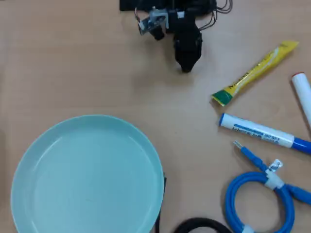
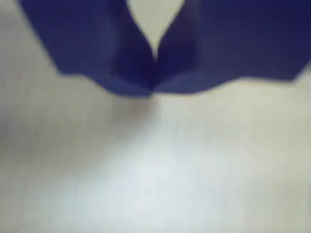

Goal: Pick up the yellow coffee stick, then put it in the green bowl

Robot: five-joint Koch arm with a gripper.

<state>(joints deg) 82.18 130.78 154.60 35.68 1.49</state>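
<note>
The yellow coffee stick (image 1: 255, 73) lies slanted on the table at the upper right of the overhead view, green end toward the lower left. The green bowl (image 1: 29, 165) fills the lower left and holds nothing. My gripper (image 1: 186, 67) is at the top centre, pointing down the picture, left of the stick and apart from it. In the blurred wrist view my gripper (image 2: 152, 90) shows two dark blue jaws meeting at the tips, shut on nothing, just above the bare table.
A white-and-blue marker pen (image 1: 262, 132) lies below the stick. Another white marker with a red end (image 1: 302, 92) is at the right edge. A coiled blue cable (image 1: 265, 194) sits lower right, a black cable (image 1: 199, 225) at the bottom edge.
</note>
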